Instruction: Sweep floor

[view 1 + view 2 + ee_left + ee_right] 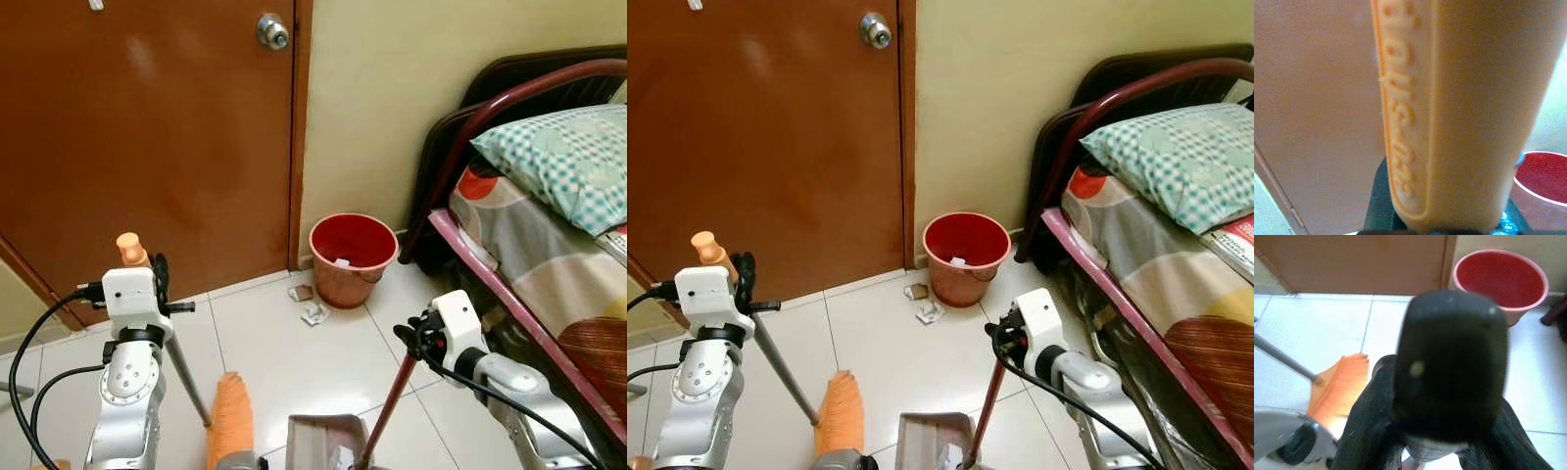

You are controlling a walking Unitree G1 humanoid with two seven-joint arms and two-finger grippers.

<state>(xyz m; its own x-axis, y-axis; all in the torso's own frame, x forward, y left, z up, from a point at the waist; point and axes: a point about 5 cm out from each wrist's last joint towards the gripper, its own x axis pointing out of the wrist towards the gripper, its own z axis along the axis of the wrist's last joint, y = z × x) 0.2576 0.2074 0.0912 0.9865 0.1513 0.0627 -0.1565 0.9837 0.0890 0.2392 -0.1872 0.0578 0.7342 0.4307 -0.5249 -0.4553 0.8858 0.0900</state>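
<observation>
Two tools are in hand. The left end effector [157,279] is clamped on the broom handle [132,250] just below its orange tip, and the grey shaft runs down to the orange broom head [230,421] resting on the white tiled floor [265,333]. The right end effector [411,338] is closed around the dark red dustpan handle [387,406]; the grey dustpan [323,446] sits on the floor just beside the broom head, with a pale scrap already in it.

Remaining litter: crumpled paper scraps [309,304] lie on the tiles just short of the base of the red bin [353,257], near the brown door [147,127] and well apart from the broom head.

Recommended procedure, as judged from this layout:
- Extend the broom head past the scraps, between them and the bin.
- Draw it back in short, low strokes toward the dustpan.
- Keep the dustpan lip flat against the tile.
- Avoid striking the bin or the bed frame [460,245].
</observation>
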